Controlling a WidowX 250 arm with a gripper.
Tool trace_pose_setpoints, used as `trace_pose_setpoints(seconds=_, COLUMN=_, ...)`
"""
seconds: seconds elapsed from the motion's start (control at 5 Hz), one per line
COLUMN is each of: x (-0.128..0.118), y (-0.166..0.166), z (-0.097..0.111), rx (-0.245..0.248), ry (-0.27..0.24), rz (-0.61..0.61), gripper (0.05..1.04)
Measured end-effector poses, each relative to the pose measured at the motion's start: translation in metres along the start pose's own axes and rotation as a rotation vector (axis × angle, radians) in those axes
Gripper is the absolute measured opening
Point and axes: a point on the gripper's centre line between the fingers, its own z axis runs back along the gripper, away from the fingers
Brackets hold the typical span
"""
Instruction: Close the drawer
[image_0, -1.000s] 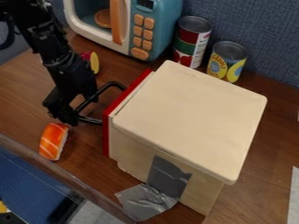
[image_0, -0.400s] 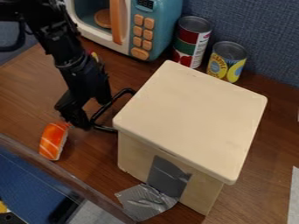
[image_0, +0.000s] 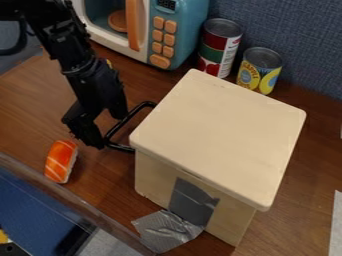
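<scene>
Toward nine o'clock in the camera view, my black two-finger gripper (image_0: 109, 130) hung down beside the bracket-shaped black drawer handle (image_0: 121, 147), its two fingers spread, with nothing pinched between them. My jointed black arm (image_0: 81, 70) slanted down to it from about ten o'clock. The handle jutted out toward nine o'clock from under the edge of the box's top; the drawer itself sat in that cream-coloured, square wooden box (image_0: 220, 130), its face hidden beneath the top, so it looked pushed in as far as I could see. Dark grey tape (image_0: 190, 200) clung to the side of the box that faced six o'clock, and a crinkled silvery piece (image_0: 167, 231) spread over the brown wood-grain tabletop (image_0: 300, 200) below it. Near my gripper, toward eight o'clock, lay an orange sushi-shaped toy with white stripes (image_0: 61, 161). Toward eleven o'clock stood a teal and white toy microwave (image_0: 182, 25) with an orange handle and orange buttons. Toward one o'clock, behind the box, two cans stood upright near each other: a taller red, green and white one (image_0: 219, 47) and a shorter yellow and blue one (image_0: 259, 70).
</scene>
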Motion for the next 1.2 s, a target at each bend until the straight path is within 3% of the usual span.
trace_pose_setpoints(seconds=0.2, x=-0.028, y=0.008, z=0.026, rx=0.015, ry=0.067, rz=0.193, gripper=0.999)
trace_pose_setpoints(seconds=0.4, x=-0.065, y=0.013, z=0.058, rx=0.020, ry=0.196, rz=0.440, gripper=0.999)
trace_pose_setpoints(seconds=0.6, x=-0.087, y=0.005, z=0.082, rx=-0.003, ry=0.296, rz=0.676, gripper=0.999)
trace_pose_setpoints(seconds=0.8, x=-0.087, y=-0.010, z=0.100, rx=-0.005, ry=0.328, rz=0.884, gripper=0.999)
trace_pose_setpoints(seconds=1.0, x=-0.082, y=-0.020, z=0.121, rx=0.011, ry=0.311, rz=0.931, gripper=0.999)
trace_pose_setpoints(seconds=1.2, x=-0.081, y=-0.029, z=0.142, rx=0.064, ry=0.268, rz=0.937, gripper=0.999)
